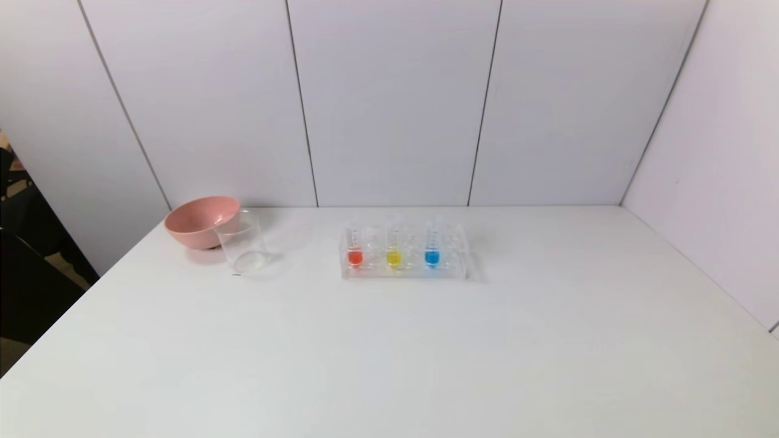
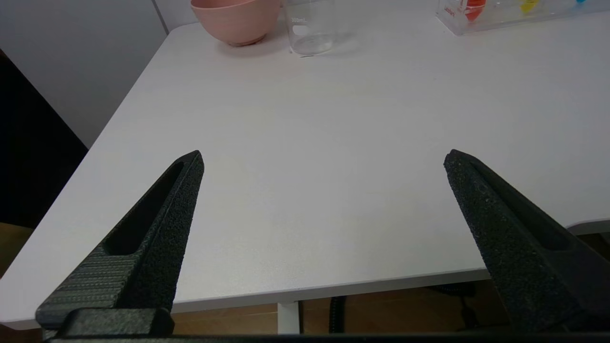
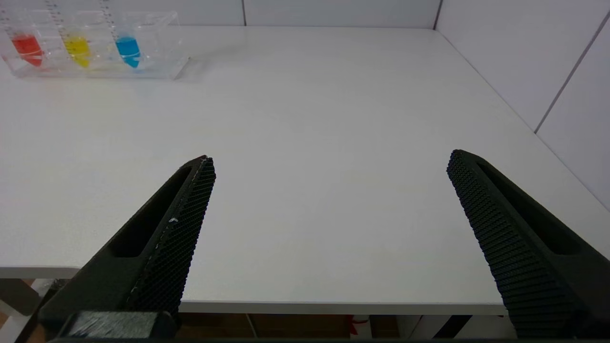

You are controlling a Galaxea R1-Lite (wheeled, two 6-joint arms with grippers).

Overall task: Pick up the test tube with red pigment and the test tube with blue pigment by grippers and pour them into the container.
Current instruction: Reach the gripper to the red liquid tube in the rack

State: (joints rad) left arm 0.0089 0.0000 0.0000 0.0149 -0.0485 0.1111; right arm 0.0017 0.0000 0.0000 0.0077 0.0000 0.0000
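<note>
Three tubes stand racked, one beaker (image 1: pixel 242 242), one bowl (image 1: pixel 201 220); both pincers gape wide, empty.

A white table (image 1: pixel 389 353) with a smooth matte top fills most of the scene. Pale grey-white wall panels (image 1: pixel 389 103) stand behind it, split by thin dark vertical seams, and another such panel closes off the right side. Past the table's left edge lies a dark area, with brown wooden floor (image 2: pixel 14 238) showing below the near edge.

white table (image 1: pixel 426 340) carries pink bowl (image 1: pixel 201 221), container (image 1: pixel 243 243), tube rack (image 1: pixel 404 267).
</note>
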